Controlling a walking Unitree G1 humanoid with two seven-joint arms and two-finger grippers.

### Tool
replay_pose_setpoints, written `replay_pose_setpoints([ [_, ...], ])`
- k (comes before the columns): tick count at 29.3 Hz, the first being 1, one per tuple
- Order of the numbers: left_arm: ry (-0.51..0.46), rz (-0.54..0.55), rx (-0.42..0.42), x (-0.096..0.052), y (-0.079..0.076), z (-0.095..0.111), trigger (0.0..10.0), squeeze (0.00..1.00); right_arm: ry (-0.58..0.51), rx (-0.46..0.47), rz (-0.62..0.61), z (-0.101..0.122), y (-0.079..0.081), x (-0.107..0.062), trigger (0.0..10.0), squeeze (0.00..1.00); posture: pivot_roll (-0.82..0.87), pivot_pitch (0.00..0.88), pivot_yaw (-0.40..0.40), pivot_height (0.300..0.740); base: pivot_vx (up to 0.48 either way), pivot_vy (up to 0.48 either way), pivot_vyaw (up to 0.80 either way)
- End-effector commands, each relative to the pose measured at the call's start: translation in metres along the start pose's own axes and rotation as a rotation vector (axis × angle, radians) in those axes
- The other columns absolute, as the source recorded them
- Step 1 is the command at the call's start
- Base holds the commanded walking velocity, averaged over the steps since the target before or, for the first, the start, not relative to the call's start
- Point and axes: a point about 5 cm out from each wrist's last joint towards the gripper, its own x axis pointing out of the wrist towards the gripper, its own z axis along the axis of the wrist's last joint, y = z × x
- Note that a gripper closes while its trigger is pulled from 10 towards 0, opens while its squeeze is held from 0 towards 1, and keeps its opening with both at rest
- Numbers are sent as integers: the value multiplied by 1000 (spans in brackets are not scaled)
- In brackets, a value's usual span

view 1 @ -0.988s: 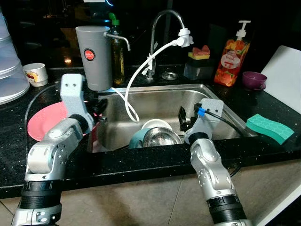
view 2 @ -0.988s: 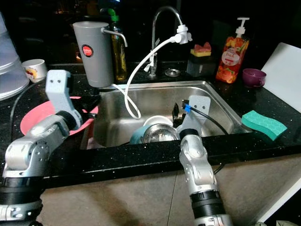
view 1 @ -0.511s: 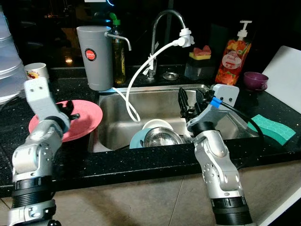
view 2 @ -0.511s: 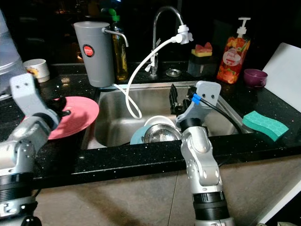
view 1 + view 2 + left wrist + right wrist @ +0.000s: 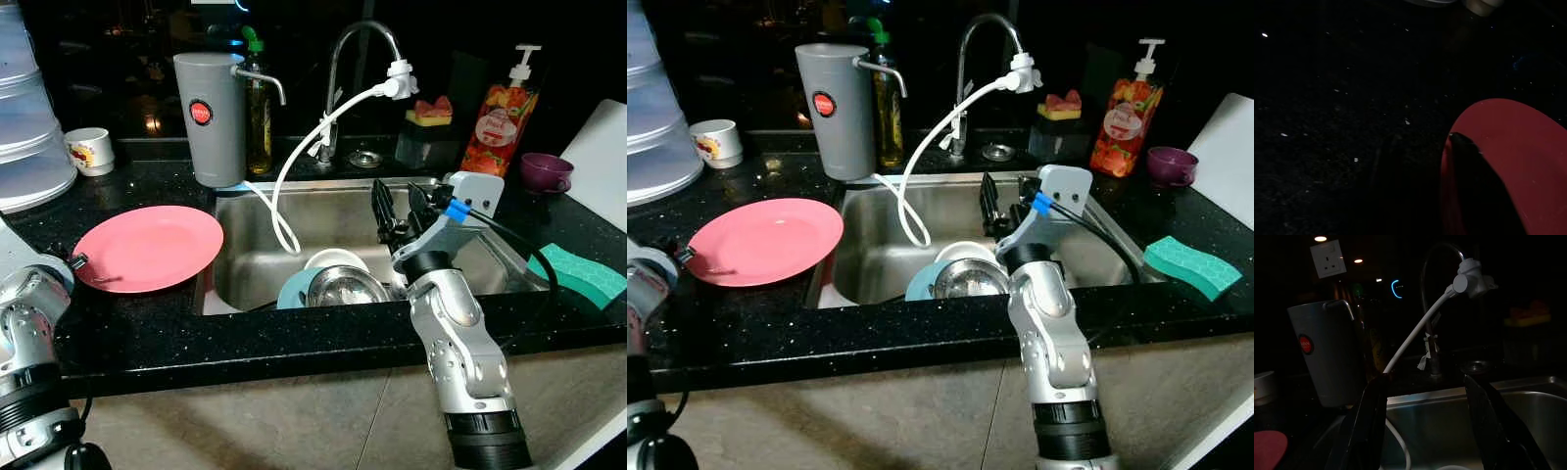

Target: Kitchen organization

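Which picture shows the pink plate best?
The left eye view: the whole plate lies flat on the counter, well lit. The right eye view shows it about as well. The left wrist view catches a dark red part; the right wrist view a sliver.

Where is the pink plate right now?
The pink plate lies flat on the black counter, left of the sink, in front of the grey canister.
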Motion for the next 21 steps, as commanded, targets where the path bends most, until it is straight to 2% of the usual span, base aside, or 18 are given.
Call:
replay_pose_setpoints([
  [1,13,5,-9,1,0,-3,10000,1000,6,3,2,0,-1,-2,10000,0,34,113,-31,740,0,0,0],
  [4,19,27,-21,1,1,-2,10000,1000,9,4,3,0,-1,-2,10000,0,34,114,-32,740,0,0,0],
  [5,31,27,-37,2,1,-3,10000,114,10,4,3,0,-1,-2,10000,0,33,114,-33,740,0,0,0],
  [6,56,24,-58,3,3,-6,10000,0,12,5,5,0,-1,-2,10000,0,33,114,-33,740,0,0,0],
  [13,134,3,-141,4,3,-15,10000,0,13,4,7,0,-1,-2,10000,0,32,113,-34,740,0,0,0],
  [17,245,-92,-268,5,-7,-27,10000,0,13,3,7,0,-1,-1,10000,0,31,112,-36,740,0,0,0],
  [21,269,-126,-283,4,-11,-30,10000,0,12,4,6,1,-1,-1,10000,0,31,109,-35,740,0,0,0],
])
